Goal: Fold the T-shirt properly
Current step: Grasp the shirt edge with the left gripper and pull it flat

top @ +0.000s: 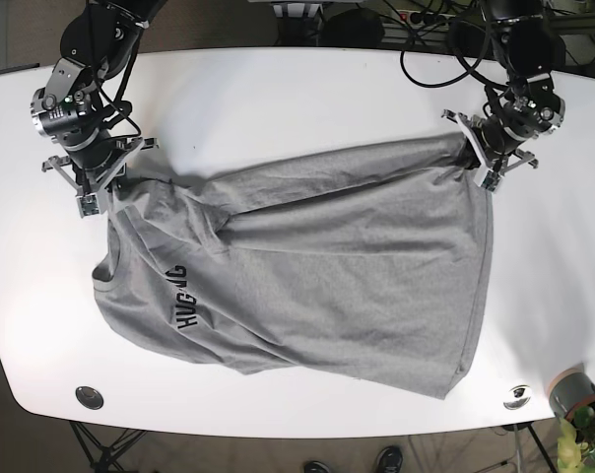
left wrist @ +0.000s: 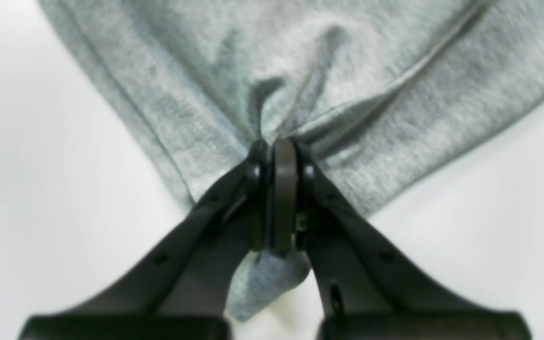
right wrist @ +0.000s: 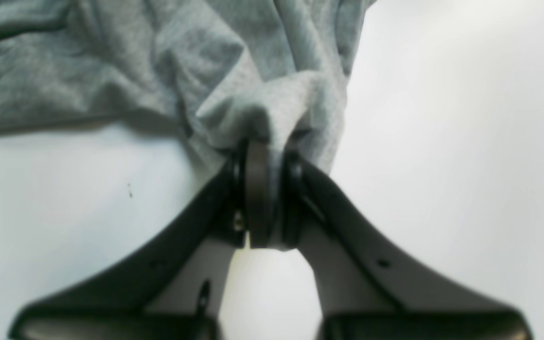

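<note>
A grey T-shirt with dark lettering lies spread and partly folded over itself on the white table. My left gripper is shut on a corner of the shirt's hem at the right in the base view. My right gripper is shut on a bunched corner of the shirt at the left in the base view. Both hold the shirt's far edge, which is pulled across between them. The shirt fills the top of both wrist views.
A small plant pot stands at the table's front right corner. Cables and equipment lie behind the table's far edge. Two round fittings sit near the front edge.
</note>
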You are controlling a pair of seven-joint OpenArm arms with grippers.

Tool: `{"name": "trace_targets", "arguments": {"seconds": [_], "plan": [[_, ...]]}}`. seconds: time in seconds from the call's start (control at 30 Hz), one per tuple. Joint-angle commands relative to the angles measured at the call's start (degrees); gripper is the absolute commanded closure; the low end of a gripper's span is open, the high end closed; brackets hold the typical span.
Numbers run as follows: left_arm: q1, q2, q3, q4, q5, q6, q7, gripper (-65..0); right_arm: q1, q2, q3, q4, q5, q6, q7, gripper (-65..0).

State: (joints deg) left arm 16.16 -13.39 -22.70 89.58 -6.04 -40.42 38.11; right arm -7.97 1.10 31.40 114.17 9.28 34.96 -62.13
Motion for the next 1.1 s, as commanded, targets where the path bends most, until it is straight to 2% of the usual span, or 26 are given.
{"name": "trace_targets", "arguments": {"seconds": [0.0, 0.3, 0.5, 0.67, 0.87, 0.93, 0.97, 1.07], "plan": [[1.7, -0.6, -1.4, 0.5, 4.6, 0.4, 5.9, 0.0, 0.6, 0.4, -0.1, 1.0, 0.6, 0.16, 1.2, -2.4], [8.8, -0.7, -5.1, 6.2, 4.6, 0.4, 6.0, 0.0, -0.3, 0.4, 0.3, 1.0, 0.6, 0.25, 1.0, -2.4], [14.6, -0.7, -7.1, 9.7, 4.7, 0.4, 6.0, 0.0, -4.7, 0.4, 0.4, 1.4, 0.6, 0.25, 1.0, -2.4], [16.5, -0.7, -11.9, 9.0, 4.5, 0.4, 5.9, 0.0, -9.9, -0.5, 0.5, 1.2, 0.9, 0.25, 1.2, -2.4], [15.7, -0.8, -15.9, 8.7, 4.4, 0.4, 5.8, 0.0, -14.4, -1.1, 2.6, 1.2, 7.2, -0.28, 1.2, -3.0], [15.1, -0.8, -15.9, 9.7, 4.6, 0.4, 6.1, -2.1, -14.8, -1.1, 2.6, 1.3, 8.1, -0.37, 1.2, -7.1], [14.8, -0.8, -15.8, 10.3, 4.6, 0.4, 6.1, -6.0, -14.8, -1.1, 2.7, 1.3, 8.2, -0.37, 1.2, -11.9], [13.2, -0.6, -15.9, 12.5, 4.4, 0.4, 6.1, -20.1, -14.3, -1.1, 3.2, 1.3, 8.4, -0.37, 1.2, -31.4]]}}
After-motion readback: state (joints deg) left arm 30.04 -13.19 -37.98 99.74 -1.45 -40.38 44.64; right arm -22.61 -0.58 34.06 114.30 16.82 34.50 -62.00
